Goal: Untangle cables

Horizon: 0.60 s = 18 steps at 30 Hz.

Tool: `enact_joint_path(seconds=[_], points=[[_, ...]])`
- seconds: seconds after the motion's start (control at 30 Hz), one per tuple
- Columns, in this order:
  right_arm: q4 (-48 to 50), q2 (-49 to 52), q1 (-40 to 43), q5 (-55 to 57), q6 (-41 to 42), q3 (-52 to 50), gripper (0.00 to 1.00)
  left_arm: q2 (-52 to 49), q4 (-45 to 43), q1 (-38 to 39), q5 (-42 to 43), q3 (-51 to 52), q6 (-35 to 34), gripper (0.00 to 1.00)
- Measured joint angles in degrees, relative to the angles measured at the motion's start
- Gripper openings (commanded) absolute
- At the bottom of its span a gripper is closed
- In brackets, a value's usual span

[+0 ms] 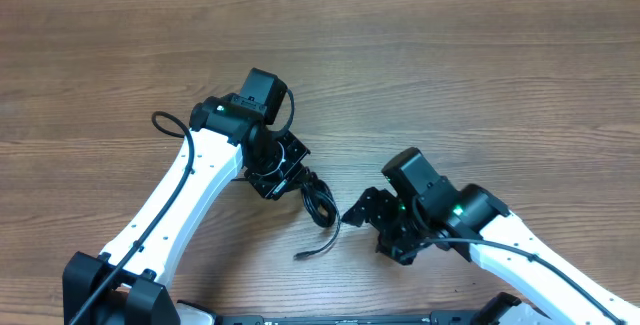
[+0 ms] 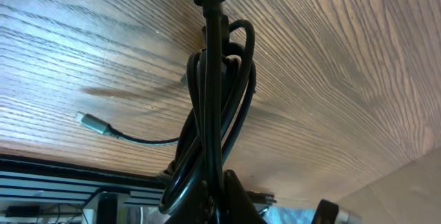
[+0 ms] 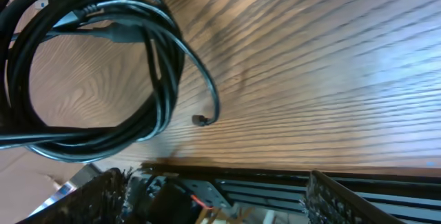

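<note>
The cables (image 1: 320, 201) are a small coiled black bundle held up above the wooden table between the two arms, with one loose tail ending in a plug (image 1: 301, 255) toward the front. My left gripper (image 1: 293, 175) is shut on the bundle's left side. In the left wrist view the coil (image 2: 215, 93) runs up from the jaws (image 2: 222, 198), and a silvery plug (image 2: 87, 120) hangs above the table to the left. My right gripper (image 1: 360, 211) is open and empty just right of the bundle. Its wrist view shows the coil (image 3: 148, 107) at upper left and a small dark plug tip (image 3: 200, 120), both beyond the jaws (image 3: 213, 186).
The wooden table (image 1: 480, 75) stretches around both arms. A black slotted rail at the table's front edge (image 3: 275, 186) shows in both wrist views. A thicker black wire (image 1: 170, 123) loops off the left arm.
</note>
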<state>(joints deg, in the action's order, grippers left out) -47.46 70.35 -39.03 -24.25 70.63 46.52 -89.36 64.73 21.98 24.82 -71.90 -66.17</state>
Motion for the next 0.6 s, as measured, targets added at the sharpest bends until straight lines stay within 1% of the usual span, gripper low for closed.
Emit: enact_joint_path(seconds=[0.13, 0.37, 0.5, 0.6], points=[[3.17, 1.66, 0.00, -2.99, 4.07, 0.00, 0.82, 0.00, 0.00, 0.00, -0.22, 0.00, 0.00, 0.04], [4.68, 1.73, 0.00, -4.90, 19.65, -0.02, 0.82, 0.00, -0.02, 0.00, -0.22, 0.00, 0.00, 0.04], [7.61, 1.73, 0.00, -4.90, 23.32, -0.04, 0.82, 0.00, -0.02, 0.00, -0.22, 0.00, 0.00, 0.04], [7.87, 1.73, -0.02, -4.90, 24.26, -0.04, 0.82, 0.00, -0.04, 0.00, -0.22, 0.00, 0.02, 0.04]])
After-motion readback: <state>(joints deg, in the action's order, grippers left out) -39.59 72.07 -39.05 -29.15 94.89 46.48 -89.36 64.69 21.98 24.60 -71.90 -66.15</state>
